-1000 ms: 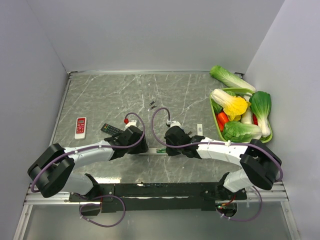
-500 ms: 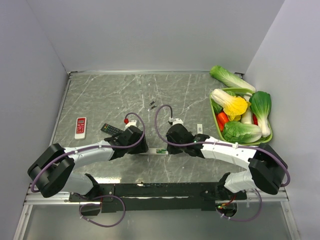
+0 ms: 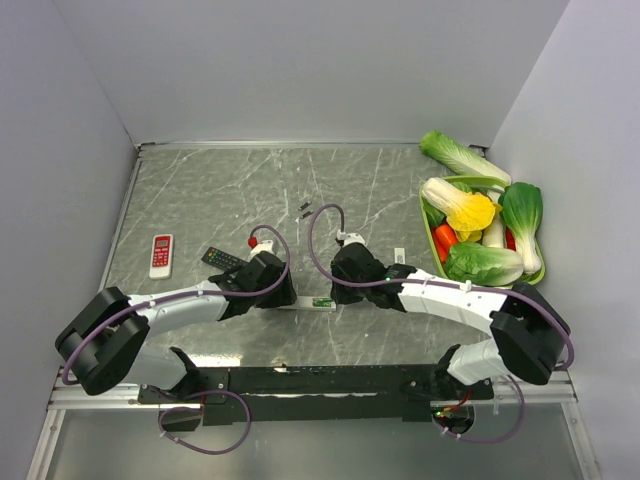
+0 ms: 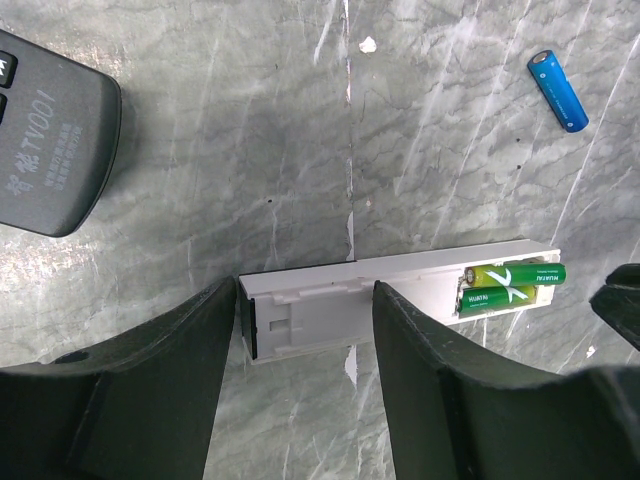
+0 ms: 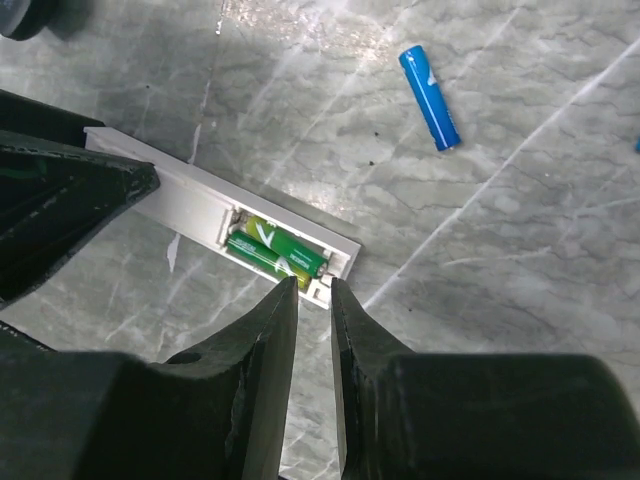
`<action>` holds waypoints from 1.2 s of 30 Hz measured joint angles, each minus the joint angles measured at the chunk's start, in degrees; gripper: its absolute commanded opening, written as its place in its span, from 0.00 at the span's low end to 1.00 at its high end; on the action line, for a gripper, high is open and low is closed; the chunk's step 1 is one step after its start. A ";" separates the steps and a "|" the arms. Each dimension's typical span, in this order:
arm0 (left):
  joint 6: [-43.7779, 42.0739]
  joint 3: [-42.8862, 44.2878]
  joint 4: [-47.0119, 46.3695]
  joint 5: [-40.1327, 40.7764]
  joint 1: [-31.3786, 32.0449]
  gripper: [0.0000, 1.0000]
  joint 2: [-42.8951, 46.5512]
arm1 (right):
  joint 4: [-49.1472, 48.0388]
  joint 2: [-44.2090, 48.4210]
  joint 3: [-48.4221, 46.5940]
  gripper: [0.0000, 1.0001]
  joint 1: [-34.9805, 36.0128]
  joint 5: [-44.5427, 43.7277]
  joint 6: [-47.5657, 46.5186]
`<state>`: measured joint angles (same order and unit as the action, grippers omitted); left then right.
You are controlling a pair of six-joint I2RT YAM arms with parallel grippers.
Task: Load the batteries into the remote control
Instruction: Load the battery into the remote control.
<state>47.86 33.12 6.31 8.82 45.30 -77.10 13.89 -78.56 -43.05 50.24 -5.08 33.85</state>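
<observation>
A white remote [image 4: 400, 285] lies back up with its battery bay open, and two green batteries [image 4: 510, 285] sit side by side in the bay. My left gripper [image 4: 305, 300] is part shut and grips the remote's closed end, left finger against the end. My right gripper [image 5: 313, 285] is nearly shut with a narrow empty gap. Its tips are at the bay end of the remote [image 5: 190, 190], just beside the green batteries [image 5: 275, 250]. A loose blue battery [image 5: 429, 83] lies on the table beyond; it also shows in the left wrist view [image 4: 558, 91]. In the top view both grippers [image 3: 272, 283] [image 3: 345, 275] meet over the remote [image 3: 318, 301].
A black remote [image 3: 222, 259] lies left of my left gripper, and a white and red remote [image 3: 161, 254] lies farther left. Small dark batteries [image 3: 304, 208] lie mid-table. A green tray [image 3: 428, 232] of toy vegetables stands at the right. A small white piece [image 3: 399, 256] lies near it.
My right gripper has shifted slightly up over the remote's bay end. The left arm and the remote have not moved.
</observation>
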 measured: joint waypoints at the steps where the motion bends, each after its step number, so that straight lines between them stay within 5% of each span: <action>1: 0.00 0.00 0.00 0.00 0.00 0.61 0.00 | -0.24 -0.20 -0.09 0.27 -0.04 0.17 0.04; 27: 0.02 0.00 -0.02 -0.31 0.00 0.61 0.02 | -1.29 -4.92 -0.20 0.09 -0.37 4.33 2.12; 32: 0.00 0.00 0.00 -0.44 0.00 0.61 0.02 | -1.29 -4.90 -0.20 0.11 -0.37 4.61 2.27; 36: 0.02 0.00 0.00 -0.44 0.00 0.61 0.02 | -0.50 -4.44 -0.20 0.23 -0.37 4.48 2.16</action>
<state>47.88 33.12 6.31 8.38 45.30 -77.08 13.39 -83.00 -43.24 49.87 -0.60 36.01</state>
